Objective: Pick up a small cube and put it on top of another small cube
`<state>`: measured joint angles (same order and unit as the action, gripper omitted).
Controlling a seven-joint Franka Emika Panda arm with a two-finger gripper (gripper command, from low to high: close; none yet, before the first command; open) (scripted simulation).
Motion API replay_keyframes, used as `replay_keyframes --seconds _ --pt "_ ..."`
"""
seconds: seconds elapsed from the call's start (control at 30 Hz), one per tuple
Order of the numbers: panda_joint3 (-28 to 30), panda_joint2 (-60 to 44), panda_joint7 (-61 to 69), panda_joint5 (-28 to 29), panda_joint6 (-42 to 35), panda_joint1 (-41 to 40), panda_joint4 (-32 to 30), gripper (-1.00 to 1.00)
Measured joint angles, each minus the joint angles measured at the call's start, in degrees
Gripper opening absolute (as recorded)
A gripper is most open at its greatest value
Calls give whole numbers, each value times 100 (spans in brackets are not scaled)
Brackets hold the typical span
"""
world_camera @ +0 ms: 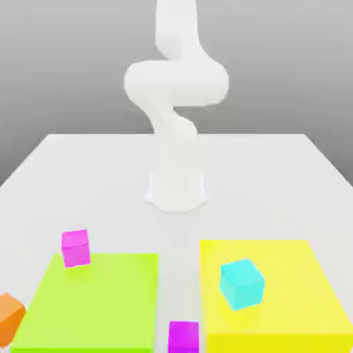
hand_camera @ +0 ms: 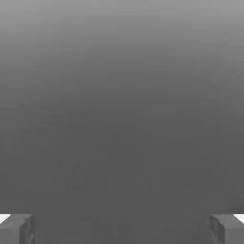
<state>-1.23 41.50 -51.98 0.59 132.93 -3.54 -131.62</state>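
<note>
1. The near purple cube (world_camera: 184, 338) sits low in the exterior view, between the two big blocks. It is small with flat sides. It looks hard, so I think it won't squish. Pinch two flat sides that face each other.
2. The orange cube (world_camera: 9, 318) is at the exterior view's left edge, beside the green block (world_camera: 89, 303). Its corners look sharp.
3. The green block and the yellow block (world_camera: 265, 341) are wide, flat and smooth. They look too wide to pinch.
4. The blue cube (world_camera: 241, 284) looks to be on the yellow block, turned a bit. The claw should turn to match, or it might slip.
5. The far purple cube (world_camera: 76, 248) is by the green block's back edge. It looks light. I can't tell which two small cubes the job means.
6. Farther back, the white arm (world_camera: 177, 83) is round and shiny on the pale table (world_camera: 276, 179).
7. In the hand view, the claw (hand_camera: 122, 229) is wide open with nothing in it.
</note>
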Motion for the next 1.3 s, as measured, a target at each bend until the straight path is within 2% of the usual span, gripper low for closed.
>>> replay_keyframes --seconds 0.4,0.77,0.97,1.2,1.3 --pt "-424 -2101 -3079 441 552 -1495 81 0" --pt "-250 -3995 -5807 765 1049 -2385 154 0" --pt "-36 -5000 -7058 601 1348 -2652 184 0" --pt "235 -6150 -8139 -59 1729 -2884 224 0" --pt "235 -6745 -8219 -172 2152 -2930 324 0"
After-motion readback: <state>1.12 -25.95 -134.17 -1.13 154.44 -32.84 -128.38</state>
